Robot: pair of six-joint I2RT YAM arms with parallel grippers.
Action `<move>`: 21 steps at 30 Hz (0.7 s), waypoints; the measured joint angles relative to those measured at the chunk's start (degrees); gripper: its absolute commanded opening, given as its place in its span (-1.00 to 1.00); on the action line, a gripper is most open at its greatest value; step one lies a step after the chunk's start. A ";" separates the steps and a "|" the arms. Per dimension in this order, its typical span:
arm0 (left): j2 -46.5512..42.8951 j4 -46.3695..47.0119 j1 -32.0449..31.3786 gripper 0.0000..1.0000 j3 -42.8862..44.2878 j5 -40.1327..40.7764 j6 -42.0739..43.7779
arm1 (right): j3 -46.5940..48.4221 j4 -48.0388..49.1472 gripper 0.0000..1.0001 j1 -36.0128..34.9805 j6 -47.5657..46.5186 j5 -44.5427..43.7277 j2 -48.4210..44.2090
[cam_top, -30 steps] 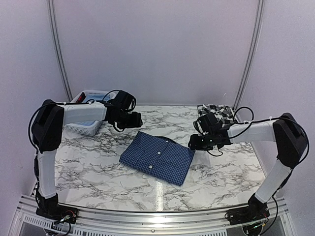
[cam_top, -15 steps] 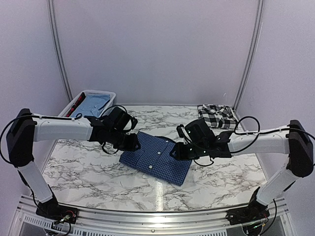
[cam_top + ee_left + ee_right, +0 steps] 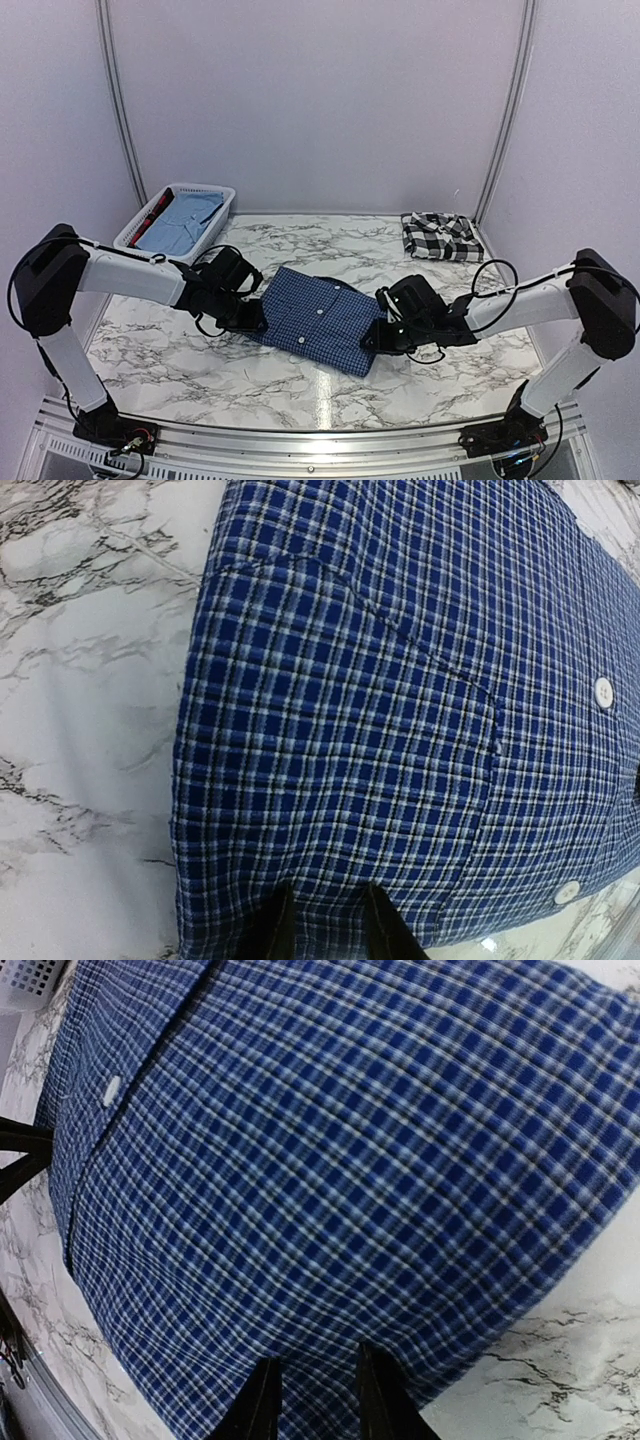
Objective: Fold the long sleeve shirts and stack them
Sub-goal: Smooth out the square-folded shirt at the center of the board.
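The dark blue checked shirt (image 3: 320,318) lies folded at the table's middle, white buttons up. It fills the left wrist view (image 3: 400,680) and the right wrist view (image 3: 330,1160). My left gripper (image 3: 255,318) is at its left edge, its fingers close together with a pinch of the cloth between them (image 3: 325,920). My right gripper (image 3: 372,338) is at its right front edge, pinching the cloth the same way (image 3: 318,1395). The black-and-white plaid shirt (image 3: 440,235) lies folded at the back right, away from both grippers.
A white slatted basket (image 3: 222,200) at the back left holds a light blue garment (image 3: 180,222) and something red. The marble table (image 3: 300,390) shows in front of the shirt. Curved white walls close off the back and both sides.
Both arms came in from the back and down to the blue shirt, the left to its left edge and the right to its right front edge. The shirt itself has barely shifted.
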State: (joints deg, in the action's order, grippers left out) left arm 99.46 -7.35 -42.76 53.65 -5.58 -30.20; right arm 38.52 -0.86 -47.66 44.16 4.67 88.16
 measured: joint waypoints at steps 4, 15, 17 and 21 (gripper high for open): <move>-1.51 0.20 1.97 -0.43 -0.79 -0.24 0.02 | -2.47 0.87 -0.43 1.16 0.66 0.70 -0.90; -1.44 -2.47 7.34 -0.25 5.16 -1.99 4.11 | -3.10 -0.87 0.02 5.33 1.51 1.57 -3.93; 0.52 -2.75 7.74 -0.24 7.82 -2.60 5.03 | -3.26 -0.24 -0.06 6.36 1.99 2.03 -3.85; 4.85 -3.52 8.24 -0.24 12.09 -3.72 6.32 | -3.87 2.56 -0.27 7.89 2.82 2.89 -2.54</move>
State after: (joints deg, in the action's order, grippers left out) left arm 104.31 -10.87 -34.52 65.73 -9.30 -23.88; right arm 34.65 1.69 -39.77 46.98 7.55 85.62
